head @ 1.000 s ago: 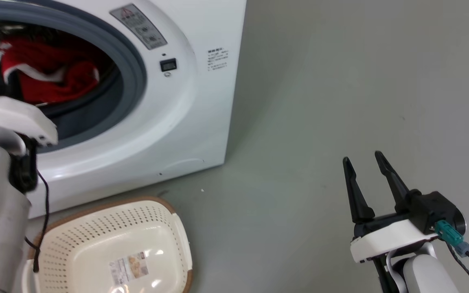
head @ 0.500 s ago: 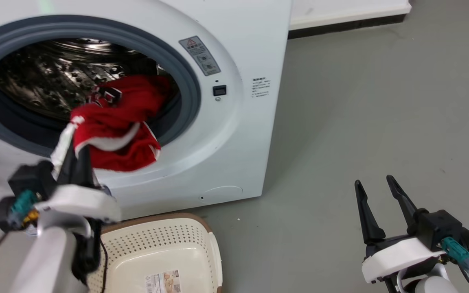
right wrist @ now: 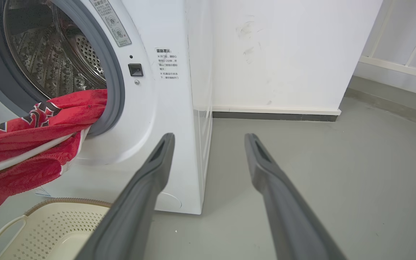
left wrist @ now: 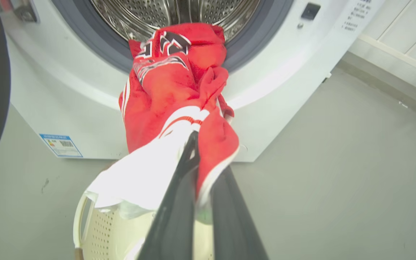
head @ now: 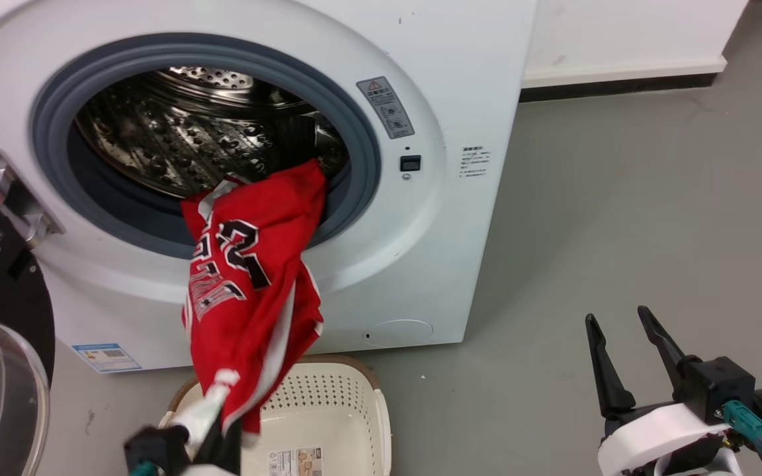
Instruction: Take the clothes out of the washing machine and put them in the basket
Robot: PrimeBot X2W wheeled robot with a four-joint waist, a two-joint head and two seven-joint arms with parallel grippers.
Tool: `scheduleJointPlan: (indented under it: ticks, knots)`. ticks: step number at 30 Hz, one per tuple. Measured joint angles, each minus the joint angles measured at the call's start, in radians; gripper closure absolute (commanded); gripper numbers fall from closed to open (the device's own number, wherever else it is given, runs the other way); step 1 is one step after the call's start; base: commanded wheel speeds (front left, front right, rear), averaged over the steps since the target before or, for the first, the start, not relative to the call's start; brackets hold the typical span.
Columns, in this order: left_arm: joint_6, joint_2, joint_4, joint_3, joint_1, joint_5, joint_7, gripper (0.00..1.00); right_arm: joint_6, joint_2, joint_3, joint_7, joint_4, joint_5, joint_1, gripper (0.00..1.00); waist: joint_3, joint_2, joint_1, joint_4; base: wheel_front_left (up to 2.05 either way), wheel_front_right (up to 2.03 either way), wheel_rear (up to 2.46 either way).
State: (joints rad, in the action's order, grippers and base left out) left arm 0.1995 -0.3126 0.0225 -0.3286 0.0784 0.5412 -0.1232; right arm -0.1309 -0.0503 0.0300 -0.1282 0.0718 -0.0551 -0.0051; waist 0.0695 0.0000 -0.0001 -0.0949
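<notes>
— At seven o'clock in the head view, what is the left gripper [head: 221, 441] doing?
— Its tips are buried in the clothes [head: 255, 277], red fabric trailing from the washing machine [head: 460, 79] porthole down over the basket [head: 348, 396]. The hold itself is hidden. The right gripper [head: 619, 317], at four o'clock, stands spread above bare floor [head: 619, 198], well apart from all of it.
— Does the left wrist view settle it?
— Yes. Both dark fingers [left wrist: 179, 202] are pressed together on a red-and-white fold, and the fabric runs toward twelve o'clock into the steel drum [left wrist: 150, 14]. A blue sticker [left wrist: 60, 145] shows at nine o'clock on the machine's front.
— And the right wrist view?
— Fingers wide apart, holding nothing. The clothes hang out at nine o'clock, draped over the grey seal [right wrist: 116, 90]. The machine's side panel and a white wall [right wrist: 284, 54] show toward twelve.
</notes>
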Motion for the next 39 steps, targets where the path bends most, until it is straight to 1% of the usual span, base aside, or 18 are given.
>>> scheduleJointPlan:
  ticks: [3, 6, 12, 17, 25, 29, 33, 39]
  knots:
    - [0.002, 0.015, 0.016, -0.034, 0.056, 0.021, 0.039, 1.00, 0.000, 0.000, -0.002, 0.015, -0.012, 0.004, 0.009, 0.00, -0.001, 0.0000, 0.0000, 0.019, 0.00, 0.00, 0.00]
    - [-0.007, 0.039, 0.061, -0.055, 0.088, 0.045, 0.052, 1.00, 0.000, 0.000, -0.005, 0.024, -0.031, 0.006, 0.009, 0.00, 0.009, 0.0000, 0.0000, 0.034, 0.00, 0.00, 0.00]
    - [-0.046, 0.074, 0.223, -0.066, 0.098, 0.100, 0.065, 1.00, 0.000, 0.000, 0.005, 0.041, -0.050, 0.013, 0.001, 0.00, 0.059, 0.0000, 0.0001, 0.045, 0.00, 0.00, 0.00]
    - [-0.074, 0.095, 0.358, -0.049, 0.058, 0.126, 0.034, 1.00, 0.000, 0.000, 0.000, 0.041, -0.062, 0.014, -0.023, 0.00, 0.119, 0.0000, 0.0002, 0.041, 0.00, 0.00, 0.00]
    - [-0.138, 0.098, 0.610, -0.013, -0.161, 0.132, -0.053, 1.00, 0.000, 0.000, 0.007, 0.031, -0.082, 0.016, -0.097, 0.00, 0.255, 0.0000, 0.0002, 0.019, 0.00, 0.00, 0.00]
    - [-0.171, 0.083, 0.728, -0.004, -0.306, 0.116, -0.086, 1.00, 0.000, 0.000, 0.007, 0.021, -0.097, 0.014, -0.134, 0.00, 0.337, 0.0000, 0.0003, 0.001, 0.00, 0.00, 0.00]
    - [-0.195, 0.065, 0.831, 0.011, -0.455, 0.104, -0.110, 1.00, 0.000, 0.000, 0.003, 0.005, -0.104, 0.011, -0.163, 0.00, 0.421, 0.0000, 0.0004, -0.019, 0.00, 0.00, 0.00]
    - [-0.225, 0.060, 0.967, 0.023, -0.637, 0.091, -0.128, 1.00, 0.000, 0.000, 0.012, -0.021, -0.099, 0.000, -0.212, 0.00, 0.541, 0.0000, 0.0004, -0.049, 0.00, 0.00, 0.00]
